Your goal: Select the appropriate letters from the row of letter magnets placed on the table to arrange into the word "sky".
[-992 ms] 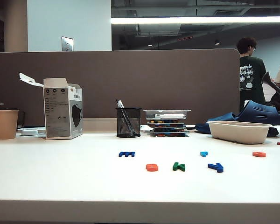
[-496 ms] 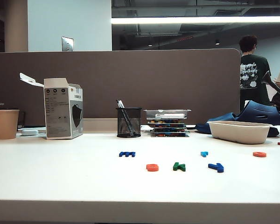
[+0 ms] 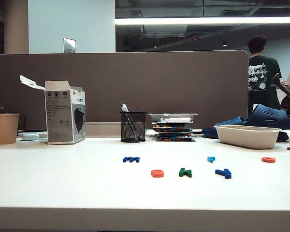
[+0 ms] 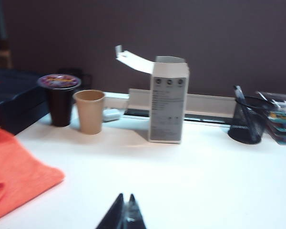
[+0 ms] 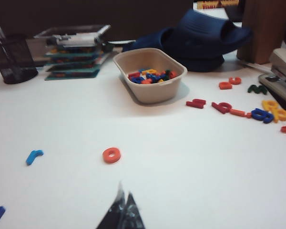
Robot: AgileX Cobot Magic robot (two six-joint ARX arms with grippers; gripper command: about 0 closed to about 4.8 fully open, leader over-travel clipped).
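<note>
On the white table (image 3: 63,183) three letter magnets lie in a front line: an orange-red rounded one (image 3: 157,173), a dark green one (image 3: 185,172) and an angular dark blue one (image 3: 223,172). Behind them lie a dark blue M (image 3: 131,159), a light blue letter (image 3: 211,159) and a second orange-red ring (image 3: 268,159). No arm shows in the exterior view. My right gripper (image 5: 125,190) is shut and empty, hovering short of the orange-red ring (image 5: 111,155) and the light blue letter (image 5: 34,156). My left gripper (image 4: 126,196) is shut and empty over bare table.
A beige bowl of letters (image 5: 150,74) and several loose letters (image 5: 250,112) lie to the right. A mesh pen cup (image 3: 133,126), stacked trays (image 3: 174,126), a white carton (image 3: 65,112), a paper cup (image 3: 6,128) and an orange cloth (image 4: 16,174) sit along the back and left.
The magnets lie where they were. Only the person behind the partition has turned a little.
</note>
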